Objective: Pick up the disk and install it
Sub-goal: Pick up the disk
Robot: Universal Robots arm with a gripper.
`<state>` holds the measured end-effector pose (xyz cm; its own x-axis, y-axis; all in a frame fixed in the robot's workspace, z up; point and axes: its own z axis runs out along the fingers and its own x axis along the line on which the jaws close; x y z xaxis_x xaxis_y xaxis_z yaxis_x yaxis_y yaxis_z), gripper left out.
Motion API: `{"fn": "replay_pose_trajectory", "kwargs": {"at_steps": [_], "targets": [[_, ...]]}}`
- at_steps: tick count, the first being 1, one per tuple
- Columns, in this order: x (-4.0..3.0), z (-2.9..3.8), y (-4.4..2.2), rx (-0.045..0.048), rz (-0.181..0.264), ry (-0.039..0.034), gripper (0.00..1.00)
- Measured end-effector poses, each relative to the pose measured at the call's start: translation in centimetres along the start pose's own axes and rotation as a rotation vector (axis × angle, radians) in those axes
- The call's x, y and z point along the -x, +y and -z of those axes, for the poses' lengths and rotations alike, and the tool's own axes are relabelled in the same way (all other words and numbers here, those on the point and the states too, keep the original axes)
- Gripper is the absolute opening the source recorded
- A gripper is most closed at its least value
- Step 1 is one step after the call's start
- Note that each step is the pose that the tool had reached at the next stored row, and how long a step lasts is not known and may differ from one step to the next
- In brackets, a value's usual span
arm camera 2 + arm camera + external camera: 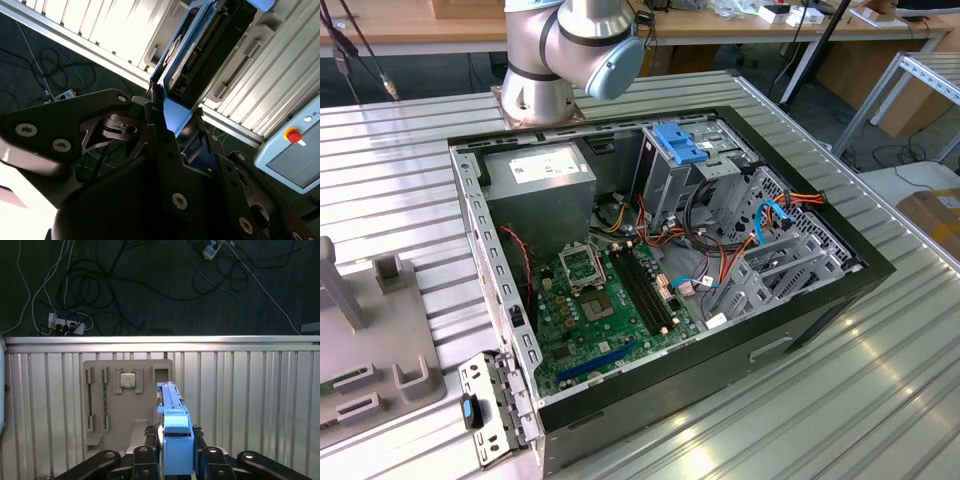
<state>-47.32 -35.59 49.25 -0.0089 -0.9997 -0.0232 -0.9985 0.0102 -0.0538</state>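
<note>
1. The jaws of the black gripper [177,440] stood clamped on the disk [171,400], a flat silver-grey metal hard drive with blue plastic bracket rails. One jaw pressed each side of the blue end piece.
2. In the first wrist view I saw the disk edge-on, its blue rail running straight away from the gripper.
3. In the second wrist view the gripper [167,122] gripped the same blue end. The disk [200,45] showed its dark underside and a blue rail along one edge.
4. Behind the disk in the first wrist view lay a flat grey plastic fixture plate [107,410] on the ribbed aluminium table [250,400]. I could not tell whether the disk touched the plate.
5. The plate carried a small square silver processor chip [127,380] in a pocket and two slim memory sticks [105,397] in slots.
6. Beyond the table edge, loose black cables [90,285] lay on the dark floor.
7. The second wrist view also showed a pale blue control pendant with a red button [292,135].
8. In the exterior view the open black computer case [800,330] lay on its side on the table, with the green motherboard [585,310] exposed.
9. A grey power-supply box [545,185] sat at the case's far corner and a blue plastic latch [678,148] topped the metal drive cage.
10. The arm's silver base joint [555,60] stood just behind the case.
</note>
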Motion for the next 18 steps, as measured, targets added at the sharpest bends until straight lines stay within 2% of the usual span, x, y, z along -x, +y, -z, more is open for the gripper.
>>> {"fn": "replay_pose_trajectory", "kwargs": {"at_steps": [5, 14, 17, 18], "targets": [[0.02, 0.94, -0.05, -0.0018, 0.000, 0.0000, 0.37], [0.02, 1.00, -0.05, -0.0019, 0.000, 0.0000, 0.37], [0.04, 1.86, -0.10, -0.0019, 0.000, 0.0000, 0.37], [0.06, 2.42, -0.13, -0.0018, 0.000, 0.0000, 0.37]]}}
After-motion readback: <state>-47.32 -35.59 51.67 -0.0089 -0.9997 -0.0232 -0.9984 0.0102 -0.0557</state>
